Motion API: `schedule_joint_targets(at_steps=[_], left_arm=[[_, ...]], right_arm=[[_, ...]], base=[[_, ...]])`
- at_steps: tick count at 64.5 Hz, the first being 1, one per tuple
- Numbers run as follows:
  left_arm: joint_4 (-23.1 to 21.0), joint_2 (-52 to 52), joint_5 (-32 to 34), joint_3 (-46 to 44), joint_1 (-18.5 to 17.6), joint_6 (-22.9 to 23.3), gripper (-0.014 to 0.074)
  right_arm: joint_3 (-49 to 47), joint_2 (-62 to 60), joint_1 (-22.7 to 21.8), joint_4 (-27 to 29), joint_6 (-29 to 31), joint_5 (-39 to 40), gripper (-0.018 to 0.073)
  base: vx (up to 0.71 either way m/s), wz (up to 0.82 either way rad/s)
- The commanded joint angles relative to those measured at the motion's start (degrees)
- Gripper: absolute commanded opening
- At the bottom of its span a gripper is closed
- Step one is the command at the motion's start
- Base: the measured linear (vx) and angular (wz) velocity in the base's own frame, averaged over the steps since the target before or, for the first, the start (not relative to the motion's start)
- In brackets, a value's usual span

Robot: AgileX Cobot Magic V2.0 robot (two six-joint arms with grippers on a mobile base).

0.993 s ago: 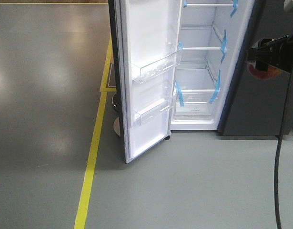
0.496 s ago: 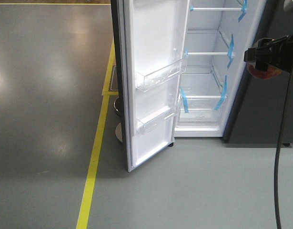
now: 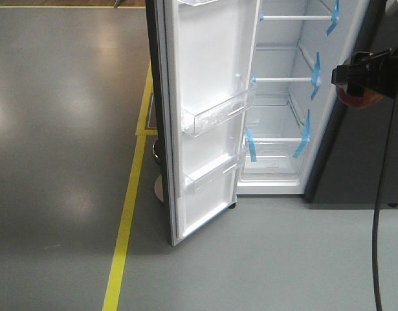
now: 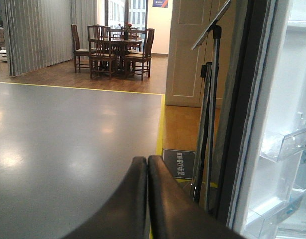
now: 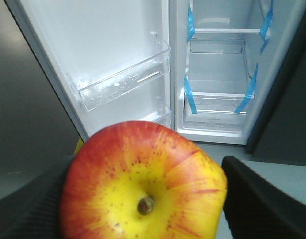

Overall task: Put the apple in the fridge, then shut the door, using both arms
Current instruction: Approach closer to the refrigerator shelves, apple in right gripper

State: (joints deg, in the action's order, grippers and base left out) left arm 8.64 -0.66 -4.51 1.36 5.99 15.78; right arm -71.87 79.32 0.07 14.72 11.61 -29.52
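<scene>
The right gripper [image 3: 367, 72] clamps the apple [image 5: 143, 184] between its fingers, stem dip toward the wrist camera. Ahead of it the fridge [image 3: 283, 29] stands open, the door [image 3: 208, 58] ahead-left. The left gripper [image 4: 147, 196] is pressed closed and empty, with the door's edge at its right.

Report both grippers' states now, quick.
Left gripper: shut, holding nothing.
Right gripper: shut on the apple.
</scene>
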Motion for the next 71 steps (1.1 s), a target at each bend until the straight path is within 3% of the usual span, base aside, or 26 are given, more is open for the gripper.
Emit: schedule_joint_targets(at_steps=[1, 71], left_arm=[[0.0, -0.9, 4.0, 1.6, -0.4, 0.5, -0.0006], [0.0, -0.9, 4.0, 1.6, -0.4, 0.5, -0.0006]], right_arm=[[-1.8, -2.1, 0.0, 0.6, 0.4, 4.0, -0.0005], [-1.8, -2.1, 0.0, 0.6, 0.4, 4.0, -0.0005]], base=[[0.12, -0.02], [0.12, 0.01]])
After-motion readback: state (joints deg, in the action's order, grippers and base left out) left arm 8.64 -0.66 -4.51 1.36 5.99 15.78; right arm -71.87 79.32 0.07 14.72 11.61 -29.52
